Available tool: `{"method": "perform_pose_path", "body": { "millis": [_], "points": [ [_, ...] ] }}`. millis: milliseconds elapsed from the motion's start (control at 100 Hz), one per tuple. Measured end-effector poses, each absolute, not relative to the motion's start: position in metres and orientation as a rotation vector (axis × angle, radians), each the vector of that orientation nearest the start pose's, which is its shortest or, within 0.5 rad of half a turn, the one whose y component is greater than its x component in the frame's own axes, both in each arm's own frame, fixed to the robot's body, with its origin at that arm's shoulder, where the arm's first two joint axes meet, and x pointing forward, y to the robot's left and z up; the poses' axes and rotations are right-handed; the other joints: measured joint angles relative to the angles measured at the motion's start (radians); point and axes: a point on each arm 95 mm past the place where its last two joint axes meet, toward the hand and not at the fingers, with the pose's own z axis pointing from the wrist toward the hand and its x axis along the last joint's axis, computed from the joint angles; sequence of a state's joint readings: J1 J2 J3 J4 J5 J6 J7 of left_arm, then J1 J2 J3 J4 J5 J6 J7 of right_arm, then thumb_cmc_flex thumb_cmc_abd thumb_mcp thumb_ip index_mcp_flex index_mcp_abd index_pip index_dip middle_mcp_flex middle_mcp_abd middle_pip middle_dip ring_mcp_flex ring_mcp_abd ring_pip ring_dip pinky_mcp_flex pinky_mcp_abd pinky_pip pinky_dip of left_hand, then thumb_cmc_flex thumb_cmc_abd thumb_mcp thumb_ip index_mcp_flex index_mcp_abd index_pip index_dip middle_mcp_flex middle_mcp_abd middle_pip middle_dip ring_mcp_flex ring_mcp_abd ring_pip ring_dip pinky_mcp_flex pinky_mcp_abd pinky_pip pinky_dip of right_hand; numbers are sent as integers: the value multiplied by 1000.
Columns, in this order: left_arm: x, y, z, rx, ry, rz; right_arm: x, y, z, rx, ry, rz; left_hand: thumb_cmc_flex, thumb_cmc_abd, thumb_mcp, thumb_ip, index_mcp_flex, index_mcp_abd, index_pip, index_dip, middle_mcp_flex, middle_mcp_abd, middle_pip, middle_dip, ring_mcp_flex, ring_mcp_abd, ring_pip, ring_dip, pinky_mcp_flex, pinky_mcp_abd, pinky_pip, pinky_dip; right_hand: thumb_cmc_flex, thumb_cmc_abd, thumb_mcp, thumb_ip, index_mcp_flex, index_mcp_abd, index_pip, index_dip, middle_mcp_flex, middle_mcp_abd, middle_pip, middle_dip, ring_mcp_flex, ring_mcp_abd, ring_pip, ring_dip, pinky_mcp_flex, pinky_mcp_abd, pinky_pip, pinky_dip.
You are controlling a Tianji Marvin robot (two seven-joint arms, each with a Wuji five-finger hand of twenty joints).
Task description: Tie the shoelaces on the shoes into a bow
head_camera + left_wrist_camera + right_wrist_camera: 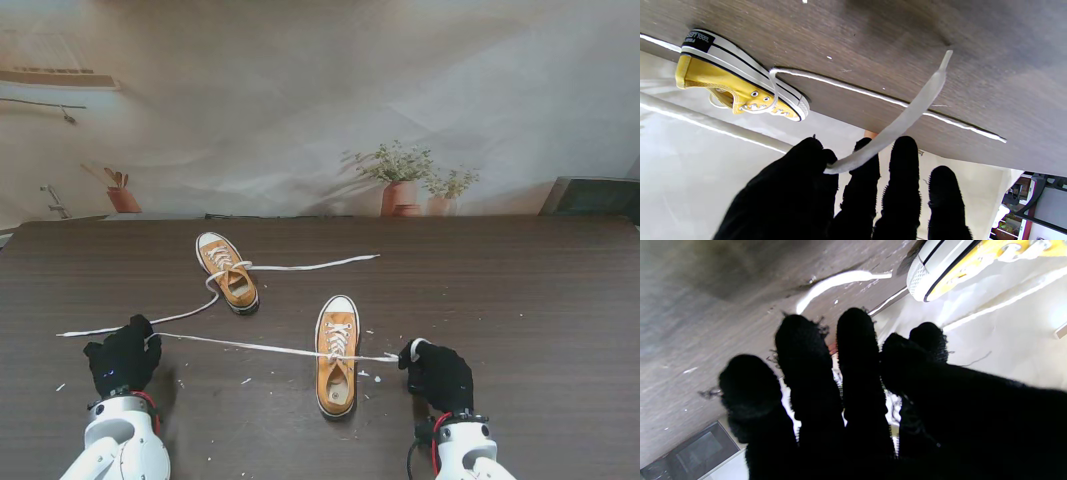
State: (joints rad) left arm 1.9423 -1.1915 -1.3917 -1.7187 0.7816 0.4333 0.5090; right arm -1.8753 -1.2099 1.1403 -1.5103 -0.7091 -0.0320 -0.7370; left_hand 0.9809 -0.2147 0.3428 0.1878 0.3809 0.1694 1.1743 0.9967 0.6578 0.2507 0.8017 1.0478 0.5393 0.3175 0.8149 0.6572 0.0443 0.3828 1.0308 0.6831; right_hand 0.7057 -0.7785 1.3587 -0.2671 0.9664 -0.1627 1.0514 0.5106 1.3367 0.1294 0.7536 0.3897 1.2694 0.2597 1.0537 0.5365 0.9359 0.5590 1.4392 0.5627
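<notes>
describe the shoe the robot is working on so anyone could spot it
On the dark wooden table, look between the two black-gloved hands. The orange canvas sneaker there is nearer to me, with its white toe cap pointing away. Unlike the farther sneaker, its white laces stretch out toward both hands.

Left robot hand (122, 355) half open low over the table, right robot hand (438, 374) fingers extended, loosely together.

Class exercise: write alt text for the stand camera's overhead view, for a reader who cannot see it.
Two black-gloved hands, the left hand and right hand, stretch white laces sideways from the nearer orange sneaker on a dark wooden table. A second orange sneaker lies farther away, its laces loose.
</notes>
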Motion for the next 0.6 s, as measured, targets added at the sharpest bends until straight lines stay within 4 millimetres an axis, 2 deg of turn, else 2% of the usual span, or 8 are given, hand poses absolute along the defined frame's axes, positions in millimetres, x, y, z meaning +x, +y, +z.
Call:
{"method": "perform_pose_path", "body": {
  "millis": [270, 320, 350, 410, 450, 460, 500, 600],
  "points": [
    [296, 74, -360, -1521, 742, -1126, 274, 17, -416, 1516, 824, 1709, 0, 0, -2, 6, 0, 0, -5, 1, -10, 0, -3, 0, -22, 0, -27, 0, -3, 0, 0, -9, 0, 0, 0, 0, 0, 0, 0, 0, 0, 0, 0, 0, 0, 0, 0, 0, 0, 0, 0, 0],
    [296, 74, -359, -1518, 743, -1132, 273, 17, -416, 1519, 822, 1709, 20, 0, -3, 6, 1, 0, -35, -16, -11, 11, -51, -8, -38, 11, -49, -15, -17, 0, -30, -23, 0, 2, 0, 0, 0, 0, 0, -2, 0, 0, 0, 0, 0, 0, -4, 0, -13, 0, 0, 0],
    [296, 74, -359, -1512, 743, -1149, 273, 16, -416, 1523, 819, 1713, 31, 0, -3, 5, 5, 0, -62, -56, -15, 13, -93, -25, -52, 23, -85, -27, -28, 0, -41, -35, 0, 4, -1, 0, 0, 0, -1, -9, -4, 0, 0, 0, 0, 0, -15, 0, -25, 0, 0, 0],
    [298, 72, -357, -1498, 748, -1212, 272, 17, -415, 1528, 816, 1731, 53, -2, 0, -30, 10, -11, -143, -159, -43, 13, -190, -82, -80, 19, -123, -43, -49, 0, -88, -54, 0, 23, -11, 0, -14, 2, -1, -41, -21, 1, -1, 0, 0, 7, -43, -12, -48, 0, 0, 0],
    [298, 71, -356, -1489, 749, -1249, 272, 17, -414, 1529, 814, 1746, 53, -12, 0, -48, 17, -12, -216, -226, -76, 13, -214, -205, -101, 13, -161, -54, -58, -1, -117, -58, -2, 32, -22, 0, -43, 6, -12, -81, -45, 2, -1, 0, 0, 9, -76, -29, -64, 0, -1, 0],
    [298, 71, -356, -1486, 748, -1255, 272, 17, -413, 1529, 813, 1749, 51, -14, 0, -64, 17, -12, -242, -248, -86, 13, -216, -236, -106, 13, -175, -56, -60, -2, -123, -58, -3, 32, -23, 0, -52, 6, -18, -90, -53, 2, 2, 0, 0, 10, -85, -33, -75, 0, -1, 0],
    [297, 70, -355, -1471, 742, -1274, 271, 18, -411, 1530, 814, 1765, 29, -18, -22, -78, 17, -12, -327, -322, -121, 13, -260, -329, -129, 12, -202, -71, -71, -4, -147, -59, -27, 31, -38, 0, -98, 24, -47, -145, -80, 2, 2, 0, 0, 11, -121, -46, -100, 0, -5, 0],
    [296, 70, -353, -1425, 742, -1283, 270, 19, -405, 1530, 829, 1795, -47, 19, -111, -79, 17, -12, -596, -465, -188, 14, -371, -458, -181, 22, -298, -106, -93, -6, -216, -59, -69, 34, -39, 0, -177, 39, -125, -224, -131, 2, 2, 0, 0, 11, -202, -67, -150, -2, -17, 7]
  ]
}}
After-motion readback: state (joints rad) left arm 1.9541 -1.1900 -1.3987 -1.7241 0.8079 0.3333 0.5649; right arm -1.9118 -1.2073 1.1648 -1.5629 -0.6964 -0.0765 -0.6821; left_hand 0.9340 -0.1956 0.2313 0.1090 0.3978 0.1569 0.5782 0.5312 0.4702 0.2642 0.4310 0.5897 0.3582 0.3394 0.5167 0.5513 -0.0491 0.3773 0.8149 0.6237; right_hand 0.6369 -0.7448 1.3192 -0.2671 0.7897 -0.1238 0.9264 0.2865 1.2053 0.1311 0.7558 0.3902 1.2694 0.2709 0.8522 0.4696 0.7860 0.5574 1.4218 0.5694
